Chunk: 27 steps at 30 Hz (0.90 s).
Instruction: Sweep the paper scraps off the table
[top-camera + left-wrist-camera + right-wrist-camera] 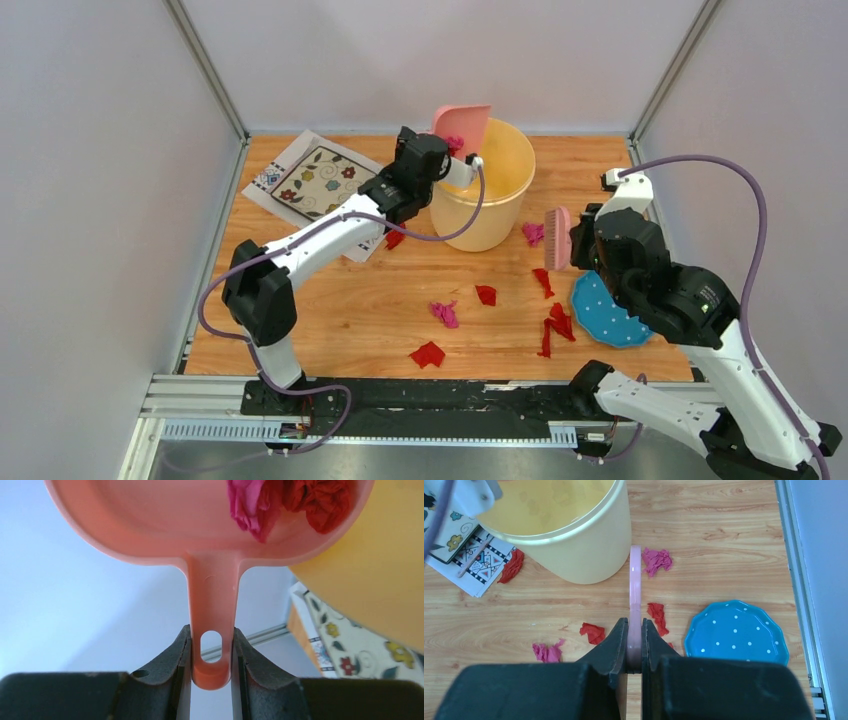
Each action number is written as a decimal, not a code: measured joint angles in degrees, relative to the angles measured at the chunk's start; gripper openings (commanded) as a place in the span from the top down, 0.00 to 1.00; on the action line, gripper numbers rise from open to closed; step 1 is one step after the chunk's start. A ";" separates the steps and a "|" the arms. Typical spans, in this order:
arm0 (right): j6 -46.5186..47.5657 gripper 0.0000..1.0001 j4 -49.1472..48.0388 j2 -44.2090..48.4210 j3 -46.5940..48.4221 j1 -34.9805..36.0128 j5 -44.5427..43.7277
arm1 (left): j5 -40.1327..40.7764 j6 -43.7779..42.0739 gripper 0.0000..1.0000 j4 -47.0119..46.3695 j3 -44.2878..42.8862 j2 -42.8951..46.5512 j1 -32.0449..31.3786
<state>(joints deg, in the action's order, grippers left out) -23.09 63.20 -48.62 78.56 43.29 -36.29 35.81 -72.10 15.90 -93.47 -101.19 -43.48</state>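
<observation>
My left gripper is shut on the handle of the pink dustpan, tilted over the yellow bucket. In the left wrist view my left gripper holds the dustpan with magenta and red paper scraps in it. My right gripper is shut on the pink brush, held above the table; it shows edge-on in the right wrist view. Red and magenta scraps lie on the table: near the bucket, mid-table, front, and by the plate.
A blue dotted plate lies at the right under my right arm. A white patterned placemat lies at the back left, with a red scrap at its edge. Grey walls and a metal frame bound the table.
</observation>
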 measured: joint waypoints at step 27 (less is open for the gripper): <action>6.91 1.00 -2.78 0.87 -0.50 -0.11 14.60 | 1.68 -5.49 1.00 -10.78 0.42 10.56 0.37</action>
<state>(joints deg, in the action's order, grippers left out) -16.19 60.42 -47.75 78.06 43.18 -21.69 37.50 -77.58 5.13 -93.06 -90.63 -43.11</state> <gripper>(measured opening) 0.089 0.336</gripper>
